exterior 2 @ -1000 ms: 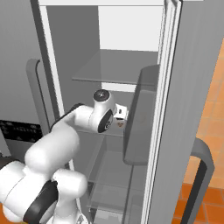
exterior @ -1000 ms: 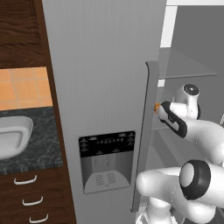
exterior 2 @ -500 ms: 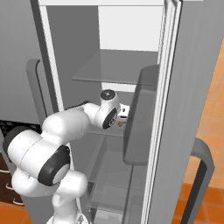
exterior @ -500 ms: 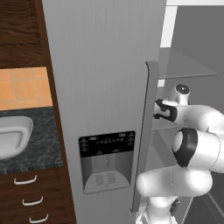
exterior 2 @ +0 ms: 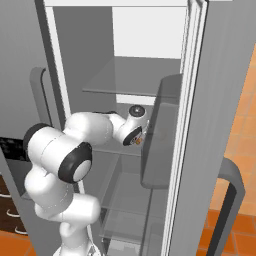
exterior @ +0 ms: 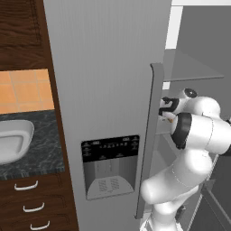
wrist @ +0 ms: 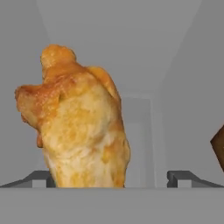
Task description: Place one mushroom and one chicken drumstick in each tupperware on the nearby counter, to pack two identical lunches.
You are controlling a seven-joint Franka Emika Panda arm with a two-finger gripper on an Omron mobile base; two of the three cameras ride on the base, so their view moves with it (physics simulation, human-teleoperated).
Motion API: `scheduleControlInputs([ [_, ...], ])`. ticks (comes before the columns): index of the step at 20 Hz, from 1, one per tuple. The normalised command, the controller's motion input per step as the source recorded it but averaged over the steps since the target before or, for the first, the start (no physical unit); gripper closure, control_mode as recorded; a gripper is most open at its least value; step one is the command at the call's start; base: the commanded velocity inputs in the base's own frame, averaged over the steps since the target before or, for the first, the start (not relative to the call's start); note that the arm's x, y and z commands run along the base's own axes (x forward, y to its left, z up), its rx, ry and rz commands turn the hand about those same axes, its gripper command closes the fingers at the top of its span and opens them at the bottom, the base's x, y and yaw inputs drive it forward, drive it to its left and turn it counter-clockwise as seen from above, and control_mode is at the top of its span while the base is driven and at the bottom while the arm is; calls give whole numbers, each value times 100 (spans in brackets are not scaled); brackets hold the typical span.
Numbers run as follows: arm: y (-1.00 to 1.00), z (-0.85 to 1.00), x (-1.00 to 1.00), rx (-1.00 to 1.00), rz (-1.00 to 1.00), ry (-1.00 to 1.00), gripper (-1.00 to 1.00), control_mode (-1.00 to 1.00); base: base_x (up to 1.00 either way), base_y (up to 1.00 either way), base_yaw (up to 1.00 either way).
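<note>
Hand view: the gripper (wrist: 111, 179) has its jaws spread wide, one dark fingertip (wrist: 39, 177) at the lower left and the other at the lower right. A golden chicken drumstick (wrist: 78, 127) stands between them, nearer the left fingertip; whether it touches either one cannot be told. A dark brown object (wrist: 218, 142) sits at the right edge, too cropped to identify. Behind are the grey inner walls of the fridge.

Right base view: the arm reaches into the open fridge (exterior 2: 145, 75), wrist at middle-shelf height, with a small orange piece of the drumstick (exterior 2: 136, 141) just beside it.

Left base view: the gripper (exterior: 165, 108) sits just behind the grey door handle (exterior: 149, 135). At left lie the dark countertop (exterior: 27, 149) and a pale sink (exterior: 13, 140).
</note>
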Motion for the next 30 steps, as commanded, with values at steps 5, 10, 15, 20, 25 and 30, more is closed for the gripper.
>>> scheduleControlInputs([
  [5,14,-40,20,0,2,0,100,-100,0,0,0],
  [10,22,-40,2,0,0,0,100,-100,0,0,0],
  [15,24,-22,-24,0,0,0,100,-100,0,0,0],
  [20,8,17,-89,0,0,0,100,-100,0,0,0],
  [25,16,32,-91,0,0,0,100,-100,0,0,0],
  [30,26,73,-79,-1,0,1,100,-100,0,0,0],
])
